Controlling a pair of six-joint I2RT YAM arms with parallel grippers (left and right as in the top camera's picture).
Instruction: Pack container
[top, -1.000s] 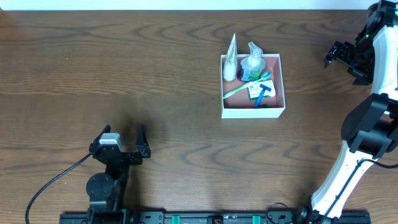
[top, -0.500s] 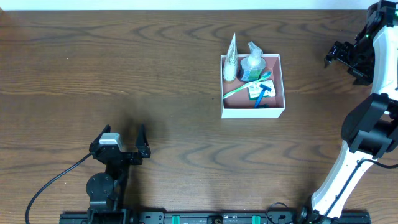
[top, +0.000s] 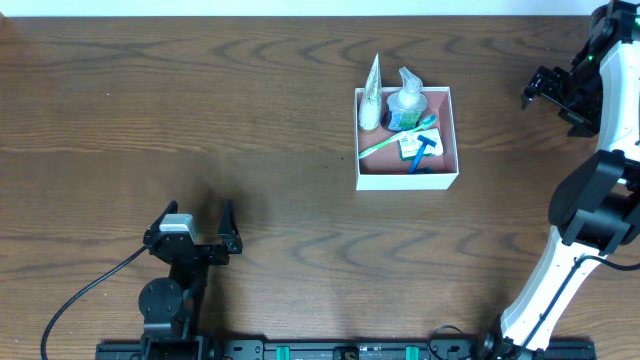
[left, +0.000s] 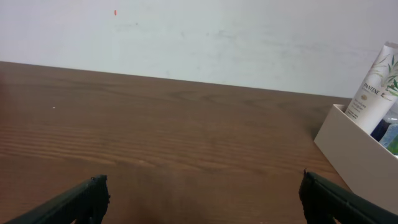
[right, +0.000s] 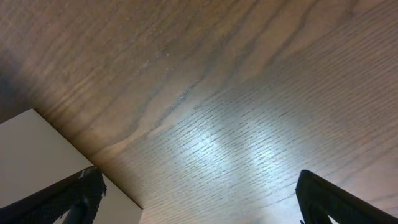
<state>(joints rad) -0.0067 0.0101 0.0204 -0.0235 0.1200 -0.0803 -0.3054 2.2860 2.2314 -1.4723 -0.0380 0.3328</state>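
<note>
Where it sits right of centre toward the far side of the tabletop (top: 250, 120), the container (top: 407, 181) holds a white tube (left: 375, 93) reading PANTENE, which leans over its far-left corner. Beside the tube are a clear bottle (top: 406, 100), a green toothbrush (top: 395, 137) and a blue razor (top: 422, 152). The right pincer (top: 538, 88) hangs near its right side, jaws spread, empty. The left pincer (top: 197, 215) waits well apart at the near left, equally wide, with a black cable (top: 80, 300) trailing behind.
</note>
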